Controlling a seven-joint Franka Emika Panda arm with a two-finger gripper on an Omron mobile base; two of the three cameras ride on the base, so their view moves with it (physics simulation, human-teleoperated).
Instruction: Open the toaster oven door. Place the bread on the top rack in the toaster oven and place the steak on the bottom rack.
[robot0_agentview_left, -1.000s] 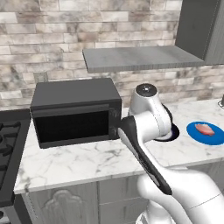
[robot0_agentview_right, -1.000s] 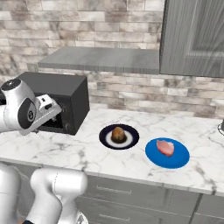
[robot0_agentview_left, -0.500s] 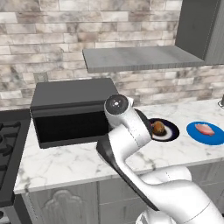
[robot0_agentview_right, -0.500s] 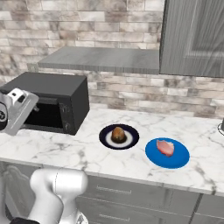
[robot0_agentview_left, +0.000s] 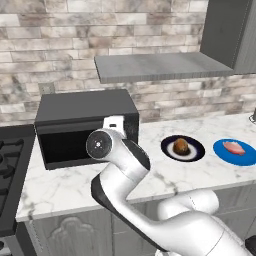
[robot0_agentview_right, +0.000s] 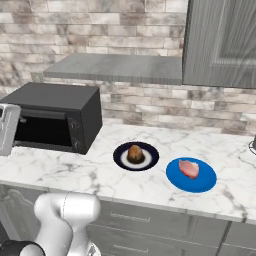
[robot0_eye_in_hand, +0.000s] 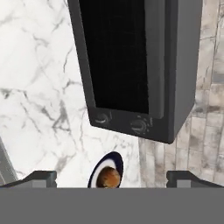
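the arm had swung left over the last second, from beside the two plates to the front of the toaster oven (robot0_agentview_left: 86, 125), uncovering the bread (robot0_agentview_left: 181, 146) and bringing the gripper (robot0_eye_in_hand: 111, 177) to face the toaster oven door (robot0_eye_in_hand: 114, 54); its fingertips (robot0_eye_in_hand: 40, 176) stood wide apart with nothing between them. the hand view, rolled a quarter turn, showed the door as a dark panel flush in its frame, so it was judged closed, with the two control knobs (robot0_eye_in_hand: 120, 122) at one end; neither rack could be made out behind it. this was taken as the approach to the first step, opening the door, with bread and steak not yet touched. the bread (robot0_agentview_right: 134, 153) rested on a dark plate (robot0_agentview_right: 119, 159) on the marble counter (robot0_agentview_right: 65, 172) just right of the oven (robot0_agentview_right: 56, 116), and the steak (robot0_agentview_right: 188, 168) lay on a blue plate (robot0_agentview_right: 204, 182) further right, apart from the first. bare counter lay in front of the oven for the door to drop onto. the gas stove (robot0_agentview_left: 10, 165) bordered the oven's left, a grey shelf (robot0_agentview_left: 160, 66) overhung it, and the dark plate sat near its right corner.
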